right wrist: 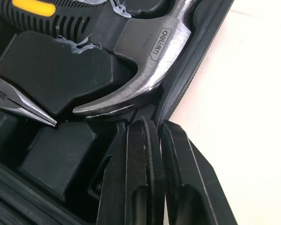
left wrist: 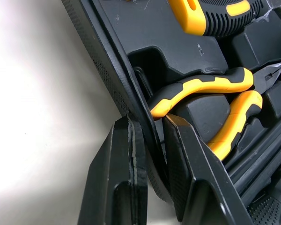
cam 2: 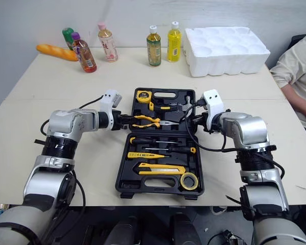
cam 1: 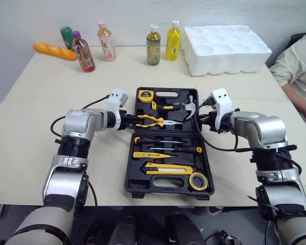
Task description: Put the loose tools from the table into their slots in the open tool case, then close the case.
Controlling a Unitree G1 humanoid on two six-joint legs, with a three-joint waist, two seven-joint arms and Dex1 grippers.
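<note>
Beige tabletop had the tool case lying open, tools all slotted. Left end effector and right end effector each pinched narrow on a side wall of the case's far half. Uneven lifting could twist the lid and pop the pliers loose.

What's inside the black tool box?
The tool case holds a tape measure, pliers, a hammer, screwdrivers, a yellow knife and a tape roll. What lies beneath them in their slots is covered.
</note>
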